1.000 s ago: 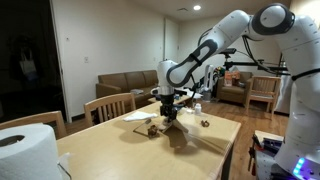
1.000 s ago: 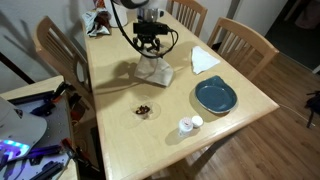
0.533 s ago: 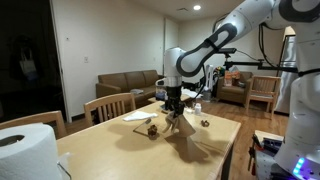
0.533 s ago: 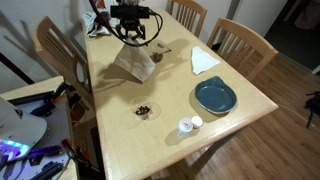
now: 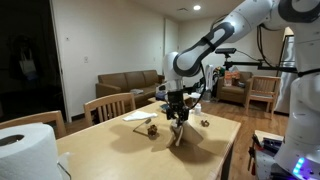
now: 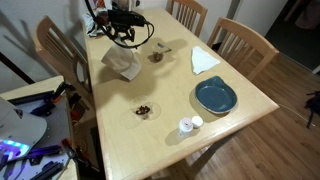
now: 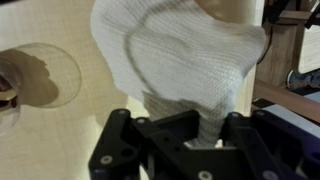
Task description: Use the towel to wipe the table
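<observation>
My gripper [image 7: 205, 130] is shut on a white textured towel [image 7: 180, 60], which hangs from the jaws above the light wooden table [image 7: 60, 140]. In exterior view 2 the gripper [image 6: 122, 30] [image 5: 178, 108] holds the towel [image 6: 120, 62] [image 5: 179, 130] over the table's far end, its lower part hanging above the tabletop [image 6: 170, 100].
A blue plate [image 6: 215, 95], a folded white napkin [image 6: 204, 60], a small white bottle [image 6: 187, 125], a pile of brown crumbs [image 6: 144, 110] and a small glass bowl [image 6: 157, 56] are on the table. Chairs [image 6: 60, 50] stand around it. A paper roll [image 5: 25, 150] is near the camera.
The gripper has lifted and carried the towel above the table toward its far end, away from the plate and crumbs, staying shut on it.
</observation>
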You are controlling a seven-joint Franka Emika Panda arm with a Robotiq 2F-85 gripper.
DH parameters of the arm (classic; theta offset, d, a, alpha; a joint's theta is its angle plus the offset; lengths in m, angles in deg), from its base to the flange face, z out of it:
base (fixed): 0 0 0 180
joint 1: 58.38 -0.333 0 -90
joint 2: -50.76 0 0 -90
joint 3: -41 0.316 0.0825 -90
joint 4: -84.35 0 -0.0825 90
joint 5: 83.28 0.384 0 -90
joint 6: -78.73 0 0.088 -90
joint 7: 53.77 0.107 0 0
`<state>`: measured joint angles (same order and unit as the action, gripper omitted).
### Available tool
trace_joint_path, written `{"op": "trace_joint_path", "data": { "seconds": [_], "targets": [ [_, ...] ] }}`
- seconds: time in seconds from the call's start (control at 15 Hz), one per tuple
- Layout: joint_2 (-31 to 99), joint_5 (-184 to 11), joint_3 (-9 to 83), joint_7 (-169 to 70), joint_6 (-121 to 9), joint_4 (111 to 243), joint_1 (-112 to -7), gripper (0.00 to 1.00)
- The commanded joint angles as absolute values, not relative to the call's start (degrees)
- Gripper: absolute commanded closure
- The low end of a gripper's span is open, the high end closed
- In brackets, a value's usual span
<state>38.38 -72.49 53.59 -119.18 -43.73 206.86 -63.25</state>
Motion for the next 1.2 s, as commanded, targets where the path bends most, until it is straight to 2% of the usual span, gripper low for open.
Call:
{"op": "trace_joint_path", "data": {
  "seconds": [0.0,0.2,0.27,0.33,1.07,1.13],
  "targets": [
    [28.1,-73.9,53.4,-121.2,-44.2,201.2,-63.8,1.0],
    [23.2,-73.6,53.9,-122.5,-43.1,198.3,-62.9,1.0],
    [21.4,-73.3,54.1,-122.0,-44.3,198.1,-63.0,0.85],
    [21.1,-73.0,54.2,-122.5,-43.3,197.5,-62.3,0.74],
    [20.7,-71.6,55.2,-123.0,-43.8,198.2,-60.5,0.05],
    [21.0,-71.2,55.4,-123.1,-43.8,198.5,-60.2,0.02]
  ]
}}
